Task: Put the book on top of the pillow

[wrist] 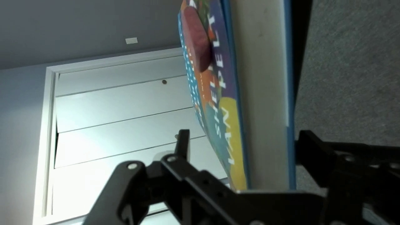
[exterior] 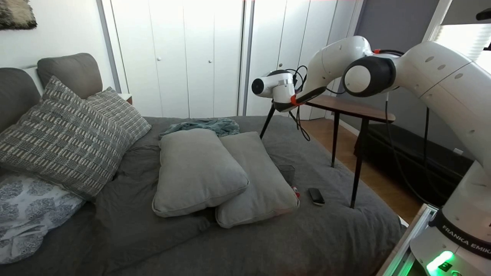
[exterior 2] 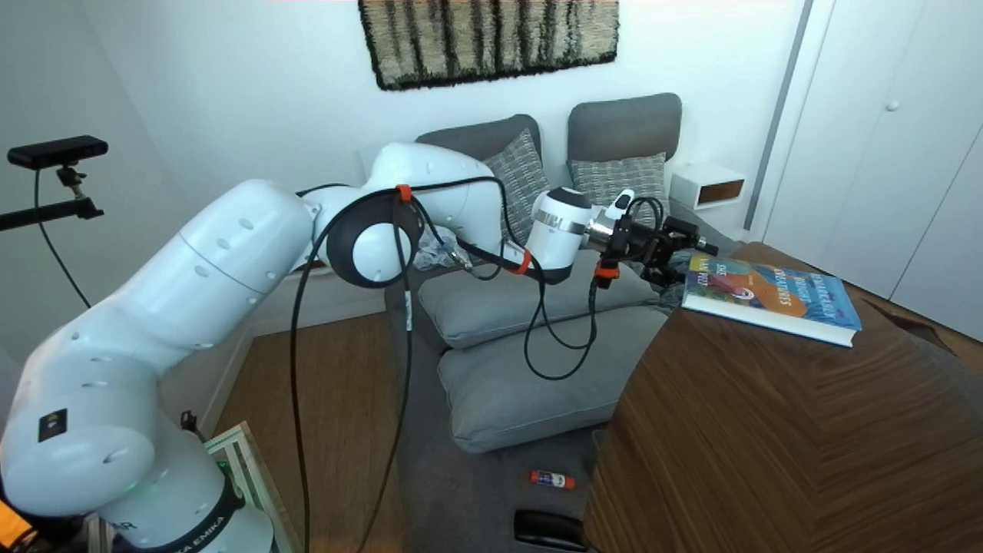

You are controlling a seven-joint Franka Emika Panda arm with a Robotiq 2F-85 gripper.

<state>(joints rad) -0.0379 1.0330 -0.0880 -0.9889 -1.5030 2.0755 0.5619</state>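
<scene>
The book [exterior 2: 776,296] has a colourful cover and lies flat on the wooden table [exterior 2: 737,430], its near end at the table's edge. In the wrist view the book [wrist: 265,93] shows its white page edge between the fingers. My gripper [exterior 2: 691,261] is open at that end of the book. In the wrist view my gripper [wrist: 245,142] has one finger close to the lower cover and the other well apart from the upper cover. Two light-grey pillows [exterior: 199,170] [exterior: 261,180] overlap on the bed. An exterior view hides the gripper behind the wrist.
A glue stick [exterior 2: 551,480] and a black object [exterior: 316,196] lie on the bed by the table legs. A dark box [exterior: 287,172] stands beside the pillows. Checked pillows [exterior: 69,138] lean at the bed's head. A teal cloth [exterior: 222,124] lies behind. Cables hang from the arm.
</scene>
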